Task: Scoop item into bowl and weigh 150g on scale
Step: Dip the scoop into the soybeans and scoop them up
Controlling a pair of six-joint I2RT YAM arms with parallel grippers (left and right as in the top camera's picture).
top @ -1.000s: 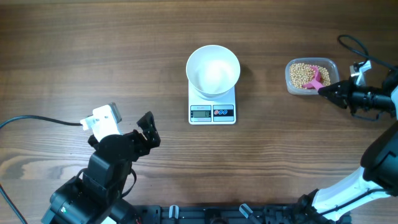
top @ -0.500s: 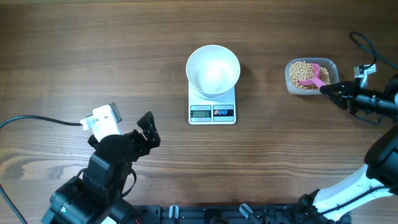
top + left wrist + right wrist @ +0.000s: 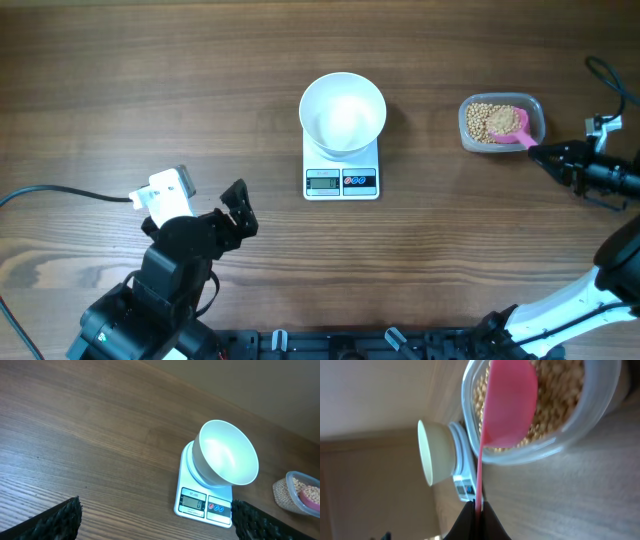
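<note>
Now R jaws pinch pink scoop (image 3: 511,124) handle, beans (image 3: 482,121) heaped inside (over tub (image 3: 537,108)); L jaws wide, empty.

left gripper (image 3: 240,208) spread wide, arm folded, right gripper (image 3: 540,153) clamped on pink scoop (image 3: 508,124) handle

One bowl (image 3: 343,112), one scale (image 3: 342,181), one clear tub (image 3: 545,451), one pink scoop (image 3: 510,405), countless beans (image 3: 555,390).

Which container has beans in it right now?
The clear tub at right, where the pink scoop is; the white bowl on the scale is empty.
</note>
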